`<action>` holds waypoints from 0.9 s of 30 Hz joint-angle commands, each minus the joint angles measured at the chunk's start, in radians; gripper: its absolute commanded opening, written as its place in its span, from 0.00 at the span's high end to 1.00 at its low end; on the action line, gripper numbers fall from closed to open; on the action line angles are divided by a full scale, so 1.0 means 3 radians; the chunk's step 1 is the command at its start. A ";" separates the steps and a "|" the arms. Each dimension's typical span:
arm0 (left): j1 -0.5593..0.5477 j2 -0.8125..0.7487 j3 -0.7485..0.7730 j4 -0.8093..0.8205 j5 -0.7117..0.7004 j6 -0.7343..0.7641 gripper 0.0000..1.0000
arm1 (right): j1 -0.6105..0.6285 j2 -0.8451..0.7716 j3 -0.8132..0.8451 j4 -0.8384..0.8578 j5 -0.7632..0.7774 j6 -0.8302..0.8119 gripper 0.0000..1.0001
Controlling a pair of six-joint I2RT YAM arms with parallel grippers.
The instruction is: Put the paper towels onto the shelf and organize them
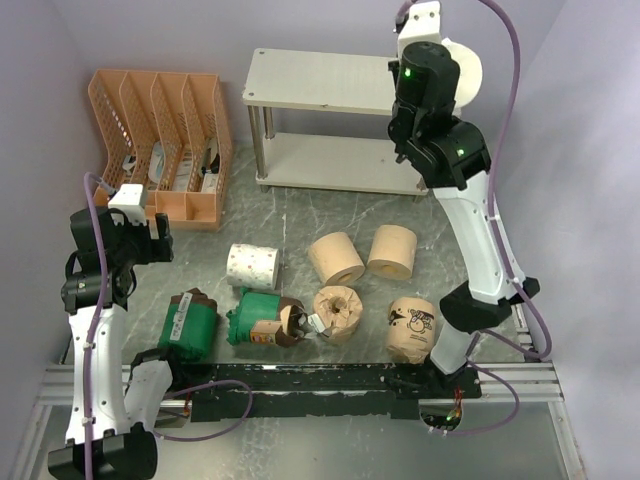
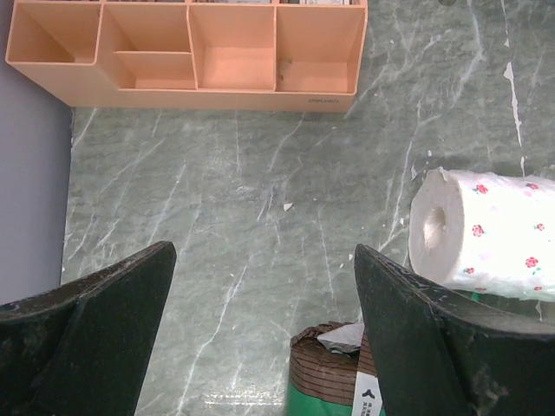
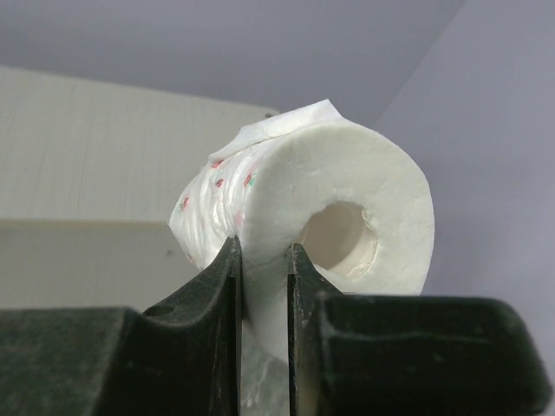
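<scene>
The right pincer (image 3: 262,269) pinches one wall of a white speckled roll (image 3: 373,173) at the right end of the shelf (image 1: 320,80) top board. Better to lower it level and release only once seated, while the left pincer (image 2: 260,277) gapes wide over the green-marbled counter (image 2: 260,173) with plain lilac walls (image 1: 150,30) around

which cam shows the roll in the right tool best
Right wrist: the roll fills the frame, its wall pinched in the right tool. Top shows only its white edge behind the arm. Left wrist misses it.
</scene>
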 commanded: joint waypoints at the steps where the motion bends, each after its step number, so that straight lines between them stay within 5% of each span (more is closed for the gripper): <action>1: -0.0061 -0.0059 0.0074 0.0006 0.0006 0.0024 0.05 | -0.0216 0.0097 0.0079 0.1052 0.0040 -0.0585 1.00; 27: -0.0151 -0.0105 0.0047 0.0043 -0.0145 0.0025 0.05 | -0.1253 0.0807 0.0158 0.0959 -0.1274 0.0249 1.00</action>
